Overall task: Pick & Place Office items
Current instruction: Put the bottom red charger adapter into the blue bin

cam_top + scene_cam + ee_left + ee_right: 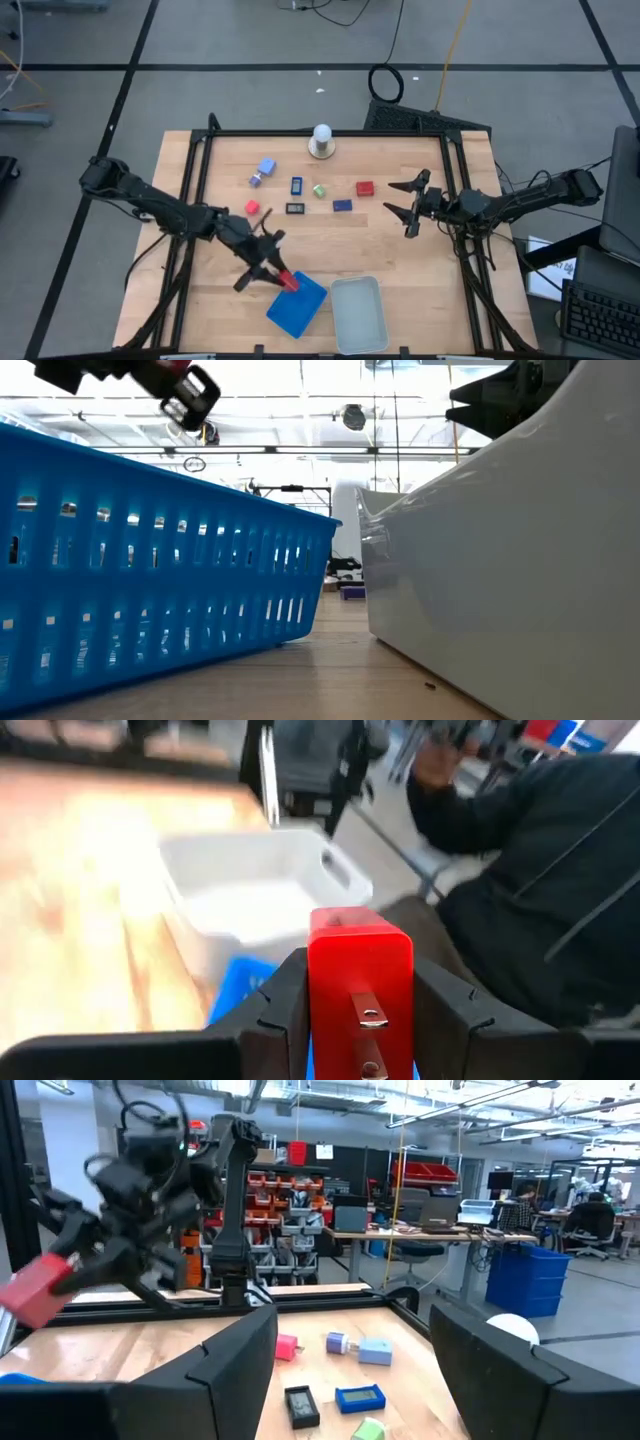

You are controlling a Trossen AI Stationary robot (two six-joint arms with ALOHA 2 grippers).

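My left gripper (283,277) is shut on a red block (289,282) above the far left edge of the blue tray (300,310). My right gripper (409,206) hangs open over the table's right side and touches nothing. The other small pieces lie flat on the wood in the far middle: a light blue block (266,166), a blue rectangle (296,185), a green bit (320,190), a second red block (365,188), a dark blue rectangle (343,205), a black rectangle (295,209) and a pink-red block (252,207). My left gripper pinches the red block (360,970) between its two fingers (285,1010), one on each side face. The fingers slant down from the table's far left. The block is lifted clear, over the blue tray's edge (235,990), with small metal bits on its upper face.
A whitish-grey tray (357,312) sits right of the blue tray at the near edge. A white ball on a round base (321,140) stands at the far edge. A black frame rims the table. A person in dark clothing (540,890) sits beyond the near side.
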